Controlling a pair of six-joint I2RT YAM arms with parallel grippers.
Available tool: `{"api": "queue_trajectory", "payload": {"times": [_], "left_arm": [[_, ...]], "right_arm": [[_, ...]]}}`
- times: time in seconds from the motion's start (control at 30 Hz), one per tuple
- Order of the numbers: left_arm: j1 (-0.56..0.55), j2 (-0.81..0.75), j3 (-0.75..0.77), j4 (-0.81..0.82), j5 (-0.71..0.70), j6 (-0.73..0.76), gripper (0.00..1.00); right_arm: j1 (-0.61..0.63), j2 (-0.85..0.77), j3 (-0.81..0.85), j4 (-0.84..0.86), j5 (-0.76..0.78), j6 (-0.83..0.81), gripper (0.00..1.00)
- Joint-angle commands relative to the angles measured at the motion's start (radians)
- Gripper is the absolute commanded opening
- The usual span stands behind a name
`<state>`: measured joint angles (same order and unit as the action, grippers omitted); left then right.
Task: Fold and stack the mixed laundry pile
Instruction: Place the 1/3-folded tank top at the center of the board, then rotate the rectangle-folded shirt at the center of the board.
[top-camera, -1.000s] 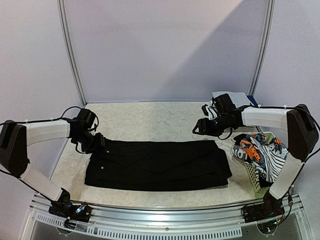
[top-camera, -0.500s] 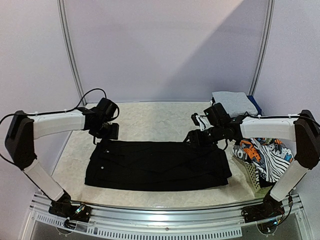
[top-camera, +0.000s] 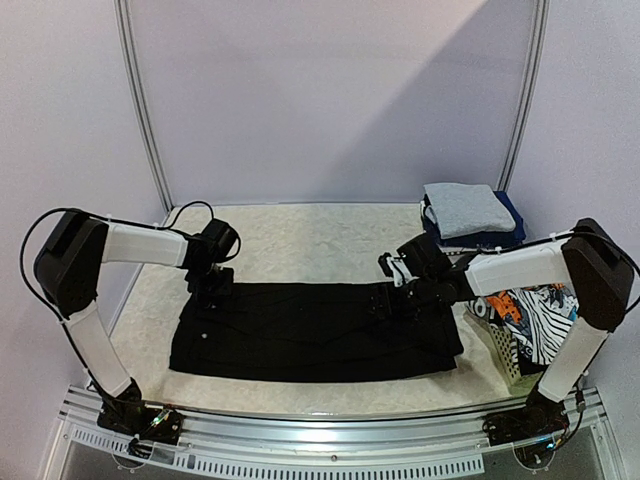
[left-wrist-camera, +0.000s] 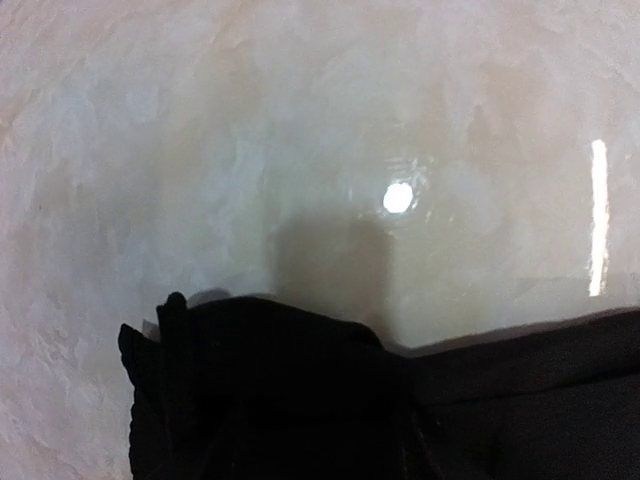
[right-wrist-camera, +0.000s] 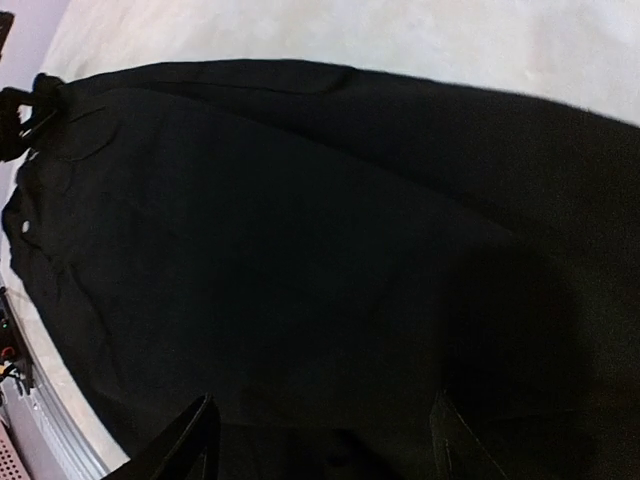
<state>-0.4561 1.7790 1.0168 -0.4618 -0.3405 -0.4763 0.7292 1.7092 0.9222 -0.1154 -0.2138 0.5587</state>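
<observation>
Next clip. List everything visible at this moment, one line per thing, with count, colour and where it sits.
black garment: one, black, spread flat across the middle of the table
folded stack: one, grey piece on top with navy beneath, far right corner of the table
printed garments: at least two, orange-black-white print and black-white stripes, heaped in the basket
basket: one, white lattice plastic, right edge of the table
table: one, cream marbled top
left gripper: one, black, at the black garment's far left corner; jaws part open
right gripper: one, black, jaws apart, low over the garment's far right part
</observation>
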Motion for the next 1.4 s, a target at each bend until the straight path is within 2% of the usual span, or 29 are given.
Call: {"api": "queue_trajectory", "payload": {"times": [0.0,0.1,0.37,0.7,0.83,0.97,1.03,1.17,1.27,1.37], "left_arm": [[0.01,0.019,-0.045,0.03,0.026,-0.03,0.5],[0.01,0.018,-0.058,0.02,0.026,-0.046,0.5],[0.01,0.011,-0.113,0.023,0.076,-0.071,0.5],[-0.006,-0.094,-0.253,0.067,0.21,-0.139,0.49],[-0.071,-0.119,-0.338,0.131,0.269,-0.211,0.48],[-0.179,-0.167,-0.425,0.222,0.332,-0.316,0.46],[-0.248,-0.19,-0.456,0.247,0.382,-0.369,0.45],[-0.383,-0.212,-0.487,0.285,0.481,-0.448,0.44],[-0.456,-0.26,-0.439,0.147,0.441,-0.44,0.45],[-0.499,-0.37,-0.358,-0.078,0.313,-0.422,0.47]], "right_arm": [[0.001,0.073,0.009,0.02,0.017,0.027,0.73],[-0.016,0.132,0.045,-0.014,0.028,0.011,0.74],[-0.153,0.269,0.198,-0.119,-0.025,-0.057,0.74],[-0.246,0.634,0.753,-0.311,-0.202,-0.113,0.74],[-0.283,0.811,0.988,-0.352,-0.354,-0.081,0.74],[-0.286,0.972,1.261,-0.482,-0.471,-0.073,0.75],[-0.287,1.021,1.288,-0.473,-0.505,-0.073,0.75],[-0.286,1.014,1.263,-0.45,-0.516,-0.07,0.76],[-0.286,0.987,1.245,-0.46,-0.495,-0.083,0.76],[-0.286,0.938,1.248,-0.489,-0.477,-0.11,0.77]]}}
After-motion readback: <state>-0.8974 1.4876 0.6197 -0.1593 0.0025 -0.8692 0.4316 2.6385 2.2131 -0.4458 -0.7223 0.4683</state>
